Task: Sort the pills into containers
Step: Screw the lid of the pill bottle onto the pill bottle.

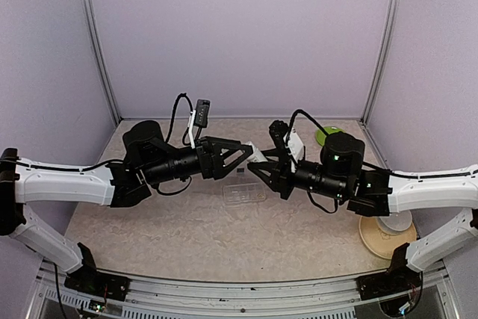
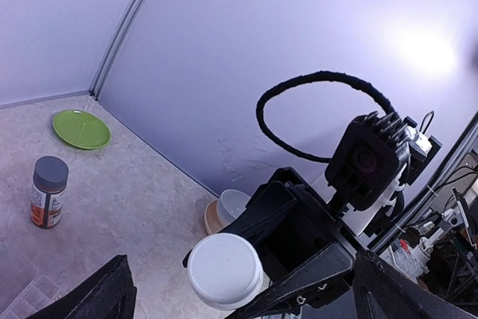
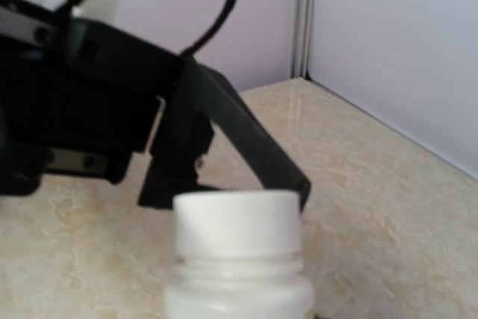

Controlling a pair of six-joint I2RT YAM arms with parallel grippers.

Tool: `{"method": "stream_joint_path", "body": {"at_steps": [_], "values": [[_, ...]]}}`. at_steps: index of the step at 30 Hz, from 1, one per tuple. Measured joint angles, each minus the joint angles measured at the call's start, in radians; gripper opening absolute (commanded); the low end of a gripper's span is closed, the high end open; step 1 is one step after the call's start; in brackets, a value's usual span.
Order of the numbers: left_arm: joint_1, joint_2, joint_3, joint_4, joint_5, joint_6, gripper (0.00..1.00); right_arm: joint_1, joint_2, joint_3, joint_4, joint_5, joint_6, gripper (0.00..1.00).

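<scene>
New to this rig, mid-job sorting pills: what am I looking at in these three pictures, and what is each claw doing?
A left arm and a right arm are bolted at the near edge of the table. One picture looks down from behind them; the other two come from wrist cameras. The right claw is shut on a white capped bottle, held off the table. The left claw stands open at its cap. On the table: a clear pill box, a green plate, a white bowl on a tan plate, and an amber bottle with a grey cap.
</scene>
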Motion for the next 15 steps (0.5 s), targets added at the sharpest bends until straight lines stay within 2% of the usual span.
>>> {"method": "stream_joint_path", "body": {"at_steps": [15], "values": [[-0.012, 0.000, 0.000, 0.006, -0.008, -0.022, 0.99, 0.000, 0.051, 0.020, -0.047, 0.035, 0.000, 0.17]]}}
